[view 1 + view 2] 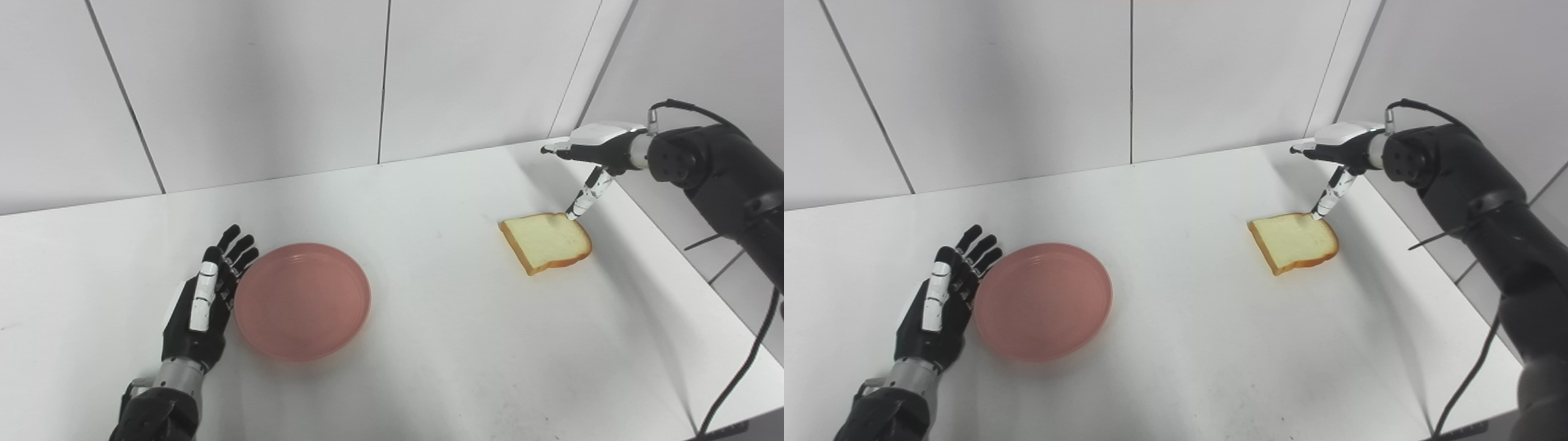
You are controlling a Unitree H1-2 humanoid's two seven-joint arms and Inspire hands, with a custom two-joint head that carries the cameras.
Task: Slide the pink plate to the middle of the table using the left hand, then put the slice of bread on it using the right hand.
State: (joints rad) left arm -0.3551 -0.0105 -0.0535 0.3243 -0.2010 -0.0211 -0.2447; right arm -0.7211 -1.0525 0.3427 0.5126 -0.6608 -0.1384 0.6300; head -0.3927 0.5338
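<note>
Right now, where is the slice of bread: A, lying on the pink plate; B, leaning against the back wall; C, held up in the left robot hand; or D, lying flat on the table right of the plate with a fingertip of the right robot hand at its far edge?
D: the slice of bread lies flat on the table, apart from the pink plate, with the right robot hand reaching a fingertip down to its far edge.

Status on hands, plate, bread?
Left hand open against pink plate rim. Right hand fingertip on bread, no grasp. Path clear.
</note>
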